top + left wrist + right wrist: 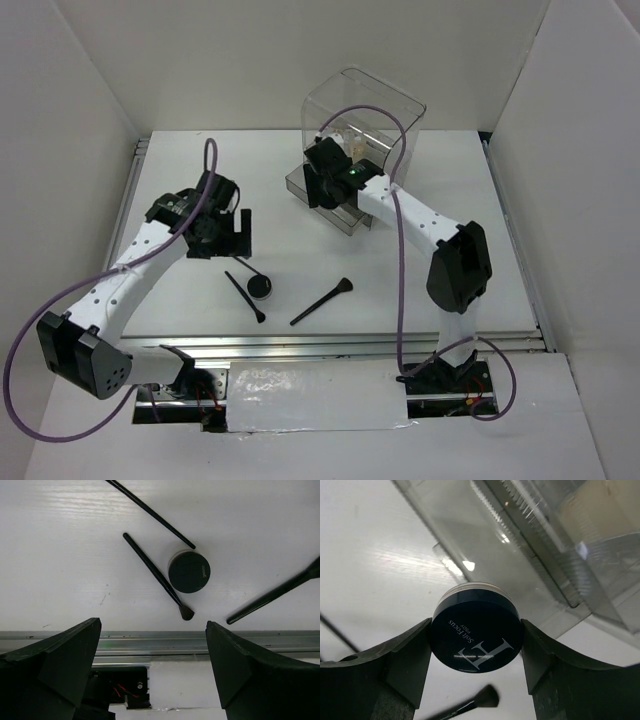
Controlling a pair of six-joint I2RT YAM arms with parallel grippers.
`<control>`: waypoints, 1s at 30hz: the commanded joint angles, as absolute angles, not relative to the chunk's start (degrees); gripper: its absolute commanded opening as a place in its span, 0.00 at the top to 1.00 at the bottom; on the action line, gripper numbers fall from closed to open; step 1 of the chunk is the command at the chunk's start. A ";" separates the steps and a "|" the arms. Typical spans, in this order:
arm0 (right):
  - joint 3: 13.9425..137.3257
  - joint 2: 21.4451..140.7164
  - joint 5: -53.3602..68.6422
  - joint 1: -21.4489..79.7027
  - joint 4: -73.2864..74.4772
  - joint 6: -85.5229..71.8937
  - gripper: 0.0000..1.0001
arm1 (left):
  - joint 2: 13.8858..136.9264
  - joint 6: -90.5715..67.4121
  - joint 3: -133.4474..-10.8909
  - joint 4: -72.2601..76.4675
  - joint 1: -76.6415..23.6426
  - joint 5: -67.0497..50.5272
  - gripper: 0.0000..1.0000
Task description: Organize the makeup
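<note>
A: Makeup, where is it all?

B: Look by the clear box (365, 105). Your right gripper (476, 627) is just in front of the box, and its fingers squeeze a round dark jar (476, 642) tight.

A: And the left gripper (240, 232)?

B: Yours is off to the left of the box, fingers wide apart, holding nothing. A second jar (259, 288) sits on the table (200, 160) well in front of the box, and three thin black brushes (155, 575) lie near it.
</note>
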State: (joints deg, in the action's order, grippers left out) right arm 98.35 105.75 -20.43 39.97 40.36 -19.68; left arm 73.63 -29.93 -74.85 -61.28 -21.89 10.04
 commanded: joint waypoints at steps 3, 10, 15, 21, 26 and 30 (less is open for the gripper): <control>107.75 112.40 -19.34 37.01 41.92 -16.08 0.60 | 76.55 -26.64 -76.64 -58.98 -26.72 9.33 0.01; 108.99 115.57 -20.04 35.86 41.57 -16.87 0.54 | 77.17 -22.77 -73.92 -54.50 -28.30 8.26 0.01; 106.88 115.75 -22.84 35.68 40.17 -17.67 0.50 | 78.49 -22.06 -70.76 -50.20 -28.30 6.42 0.01; 105.47 116.19 -23.64 35.68 39.02 -17.84 0.39 | 77.70 -21.62 -67.24 -46.15 -28.30 4.66 0.01; 104.33 115.75 -23.29 35.68 38.15 -17.75 0.18 | 78.31 -20.83 -65.74 -44.56 -28.39 5.09 0.01; 104.06 115.75 -23.20 35.68 37.97 -17.58 0.12 | 79.19 -20.57 -65.04 -43.33 -28.30 4.49 0.01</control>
State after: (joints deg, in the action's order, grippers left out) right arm 104.44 115.57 -22.00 35.97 40.36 -17.52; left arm 78.41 -22.26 -65.56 -46.22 -28.08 5.61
